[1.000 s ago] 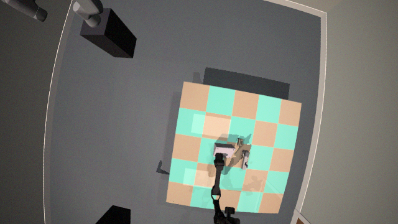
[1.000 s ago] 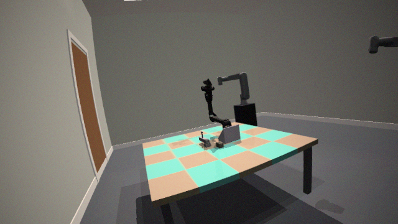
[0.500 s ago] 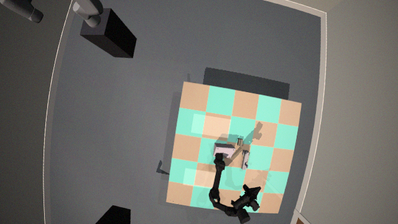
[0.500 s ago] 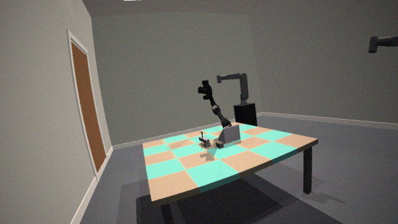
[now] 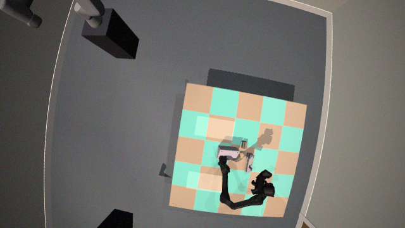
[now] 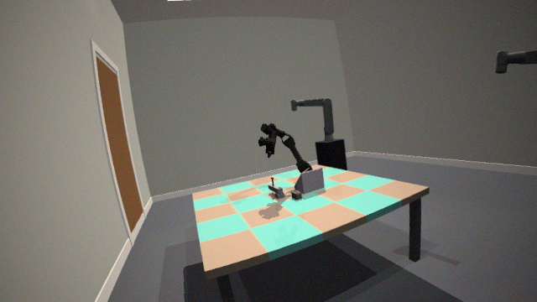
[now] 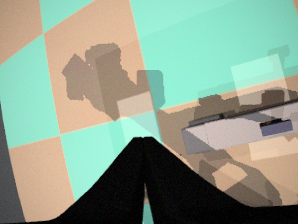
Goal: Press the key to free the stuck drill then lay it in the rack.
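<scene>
A long light grey fixture (image 5: 249, 167) (image 7: 235, 132) stands on the table beside the arm. A small blue-grey block (image 7: 276, 128) with a dark top shows on it in the wrist view. A thin dark upright piece (image 6: 272, 182) rises from the fixture in the exterior view; I cannot tell whether it is the drill or the key. A small brownish slotted block (image 5: 243, 144) (image 6: 296, 195), possibly the rack, sits near the fixture. My gripper (image 6: 269, 155) (image 7: 142, 145) is shut and empty, its fingertips together, high above the table and off to the fixture's side.
A larger grey box (image 5: 228, 153) (image 6: 312, 181) with a sloped side stands by the arm's base. The checkered table (image 5: 196, 98) (image 6: 231, 252) carries everything, with arm shadows across it. A grey arm on a black pedestal (image 5: 121, 35) (image 6: 331, 154) stands away from the table.
</scene>
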Robot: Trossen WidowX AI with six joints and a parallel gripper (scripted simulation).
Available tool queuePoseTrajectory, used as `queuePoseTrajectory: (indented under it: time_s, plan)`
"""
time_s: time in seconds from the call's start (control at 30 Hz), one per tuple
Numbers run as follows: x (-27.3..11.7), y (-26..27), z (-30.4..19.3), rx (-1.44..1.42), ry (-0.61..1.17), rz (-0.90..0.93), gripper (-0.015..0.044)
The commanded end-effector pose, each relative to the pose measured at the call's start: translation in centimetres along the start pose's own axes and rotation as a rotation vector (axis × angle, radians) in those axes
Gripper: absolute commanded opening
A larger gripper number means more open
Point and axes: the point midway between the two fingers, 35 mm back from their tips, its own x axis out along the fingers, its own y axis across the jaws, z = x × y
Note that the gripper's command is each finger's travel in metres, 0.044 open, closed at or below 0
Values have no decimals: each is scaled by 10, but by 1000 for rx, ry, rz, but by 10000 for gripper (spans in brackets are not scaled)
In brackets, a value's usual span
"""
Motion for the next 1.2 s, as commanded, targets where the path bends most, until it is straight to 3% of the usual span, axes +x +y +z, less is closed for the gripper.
queuePoseTrajectory:
  time_s: [0.0, 0.23, 1.17]
  plan:
    - [45, -44, -10, -127, 144, -245, 0]
    - [87, -109, -31, -319, 421, -512, 0]
    - [100, -116, -36, -319, 421, -513, 0]
